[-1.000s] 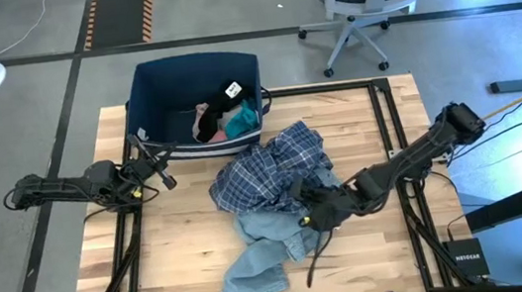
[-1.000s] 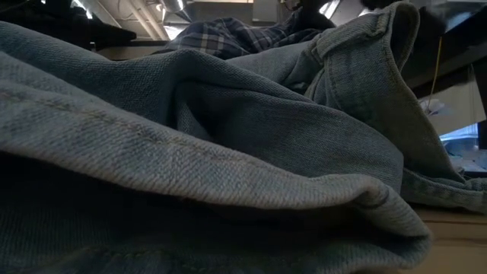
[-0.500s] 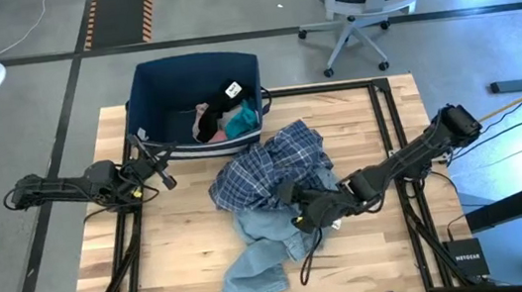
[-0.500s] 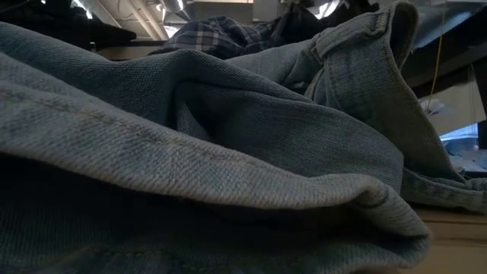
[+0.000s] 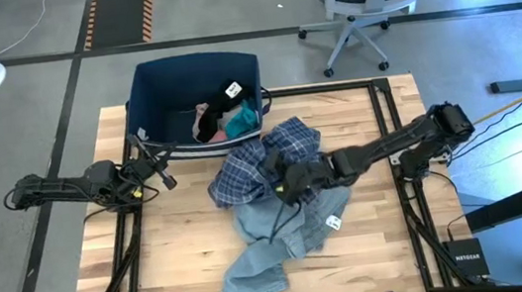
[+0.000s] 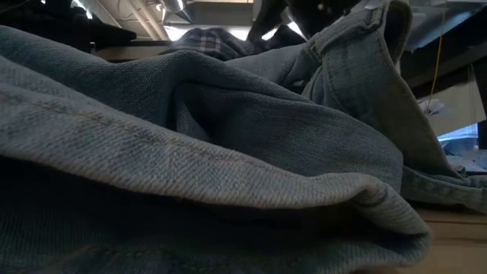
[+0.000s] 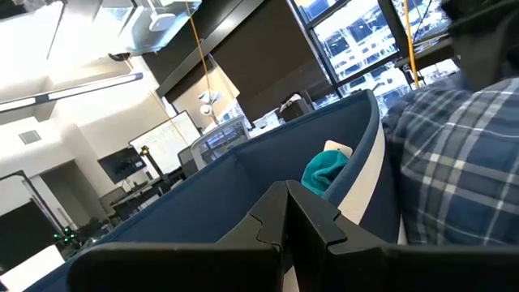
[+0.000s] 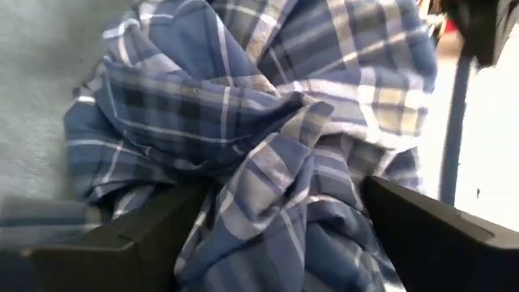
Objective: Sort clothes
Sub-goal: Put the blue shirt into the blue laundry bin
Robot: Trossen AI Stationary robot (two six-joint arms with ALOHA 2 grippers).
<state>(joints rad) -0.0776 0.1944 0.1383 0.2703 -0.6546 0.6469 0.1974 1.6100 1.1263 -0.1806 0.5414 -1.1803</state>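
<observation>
The blue plaid shirt [image 5: 263, 166] lies crumpled mid-table atop the jeans [image 5: 260, 256], soft and light. The right gripper [image 5: 281, 185], fingers spread, probably straddles a raised fold, a good hold.

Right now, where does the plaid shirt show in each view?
High: plaid shirt mid-table, on the jeans, right gripper over it.
Low: a strip at top centre behind the jeans.
Left wrist: right side, beside the bin.
Right wrist: fills the frame between the open fingers.
Shared landmark, except in left wrist: the jeans.
</observation>
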